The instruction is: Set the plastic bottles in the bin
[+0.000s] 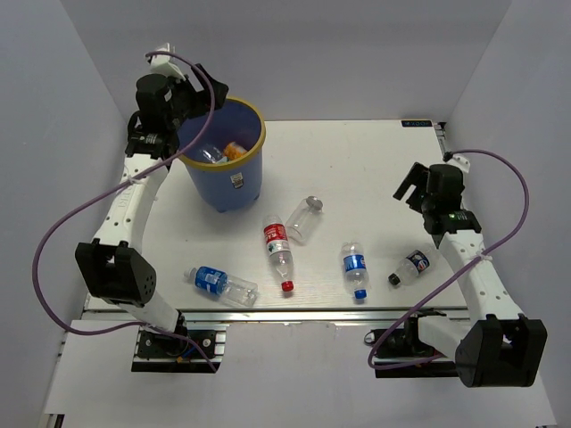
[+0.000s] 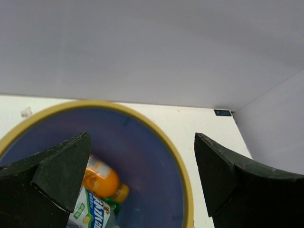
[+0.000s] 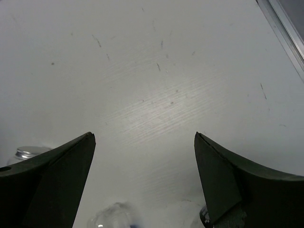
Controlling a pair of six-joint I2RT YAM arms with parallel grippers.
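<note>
left gripper (image 2: 142, 154) – spread, empty, above bin (image 1: 234, 189) at far-left corner | orange bottle (image 2: 101, 179) inside, beneath it | right gripper (image 3: 144, 142) – spread, empty, by right edge | five plastic bottles (image 1: 278, 246) lying centre to near edge

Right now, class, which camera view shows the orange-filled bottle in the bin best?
The left wrist view: the orange-filled bottle lies large inside the bin, its cap visible. The top external view shows that bottle only as a small orange patch in the bin. The right wrist view does not show it.
</note>
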